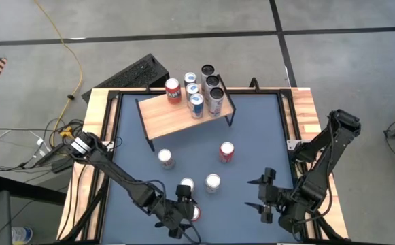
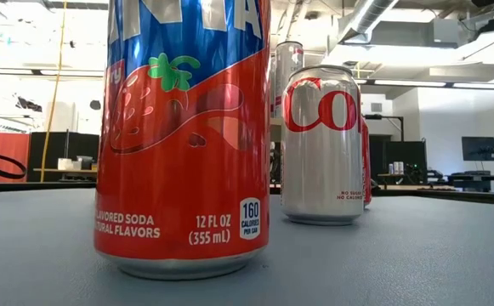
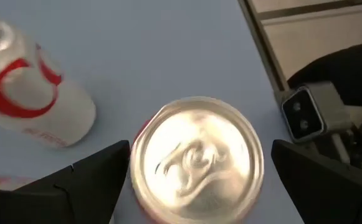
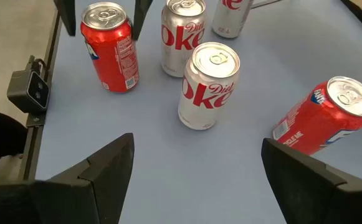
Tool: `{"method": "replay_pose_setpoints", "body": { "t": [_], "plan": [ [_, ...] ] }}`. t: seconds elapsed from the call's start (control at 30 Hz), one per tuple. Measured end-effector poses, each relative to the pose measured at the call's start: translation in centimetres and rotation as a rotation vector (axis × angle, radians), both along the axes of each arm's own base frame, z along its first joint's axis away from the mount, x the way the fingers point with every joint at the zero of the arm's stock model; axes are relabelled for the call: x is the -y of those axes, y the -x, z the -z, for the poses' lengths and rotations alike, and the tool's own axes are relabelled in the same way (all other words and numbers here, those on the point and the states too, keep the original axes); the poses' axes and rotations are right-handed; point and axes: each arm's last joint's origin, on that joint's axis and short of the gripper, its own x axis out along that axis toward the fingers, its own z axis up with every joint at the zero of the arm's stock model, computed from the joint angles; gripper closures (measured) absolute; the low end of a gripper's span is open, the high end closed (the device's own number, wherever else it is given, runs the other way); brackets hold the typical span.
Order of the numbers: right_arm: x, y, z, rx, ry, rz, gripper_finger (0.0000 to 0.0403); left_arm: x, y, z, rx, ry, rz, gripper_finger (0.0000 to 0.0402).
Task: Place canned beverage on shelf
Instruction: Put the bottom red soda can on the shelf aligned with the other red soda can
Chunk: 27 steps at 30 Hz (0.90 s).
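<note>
The red strawberry soda can (image 1: pixel 194 212) stands upright near the front edge of the desk (image 1: pixel 251 129), between the spread fingers of the left tool (image 1: pixel 189 209). In the left wrist view the can top (image 3: pixel 196 160) sits between the two fingers (image 3: pixel 87 180) with a gap on each side; nothing is gripped yet.

Risk: the can has little room between the fingers, so one finger may touch first on closing and push or tip it. A Diet Coke can (image 1: pixel 186 185) stands just beside and could be knocked.

The shelf (image 1: pixel 183 112) stands at the far edge of the desk and already carries several cans.

The right tool (image 1: pixel 264 194) waits near the front right corner, fingers apart and holding nothing.
</note>
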Motion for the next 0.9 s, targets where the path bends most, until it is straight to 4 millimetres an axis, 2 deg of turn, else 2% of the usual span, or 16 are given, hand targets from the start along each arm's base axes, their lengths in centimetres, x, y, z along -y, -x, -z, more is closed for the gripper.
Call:
{"method": "replay_pose_setpoints", "body": {
  "t": [0.2, 0.43, 0.63, 0.77, 0.9],
  "plan": [
    [0.0, 0.0, 0.0, -0.005, 0.005, 0.000, 0.0072, -0.1, -0.1, -0.1, 0.006, 0.014, -0.010, 0.0032],
    [0.0, 0.0, 0.0, -0.004, 0.004, 0.000, 0.0072, -0.1, -0.1, -0.1, -0.001, 0.034, -0.029, 0.0118],
    [0.0, 0.0, 0.0, -0.004, 0.004, 0.000, 0.0072, 0.1, 0.0, -0.2, 0.004, 0.056, -0.082, 0.0122],
    [0.0, 0.0, 0.0, -0.004, 0.004, 0.000, 0.0072, 0.3, -0.2, -1.5, -0.008, 0.079, -0.113, 0.0122],
    [0.0, 0.0, 0.0, -0.004, 0.004, 0.000, 0.0072, 0.3, -0.5, -4.6, -0.007, 0.085, -0.204, 0.0122]
  ]
}}
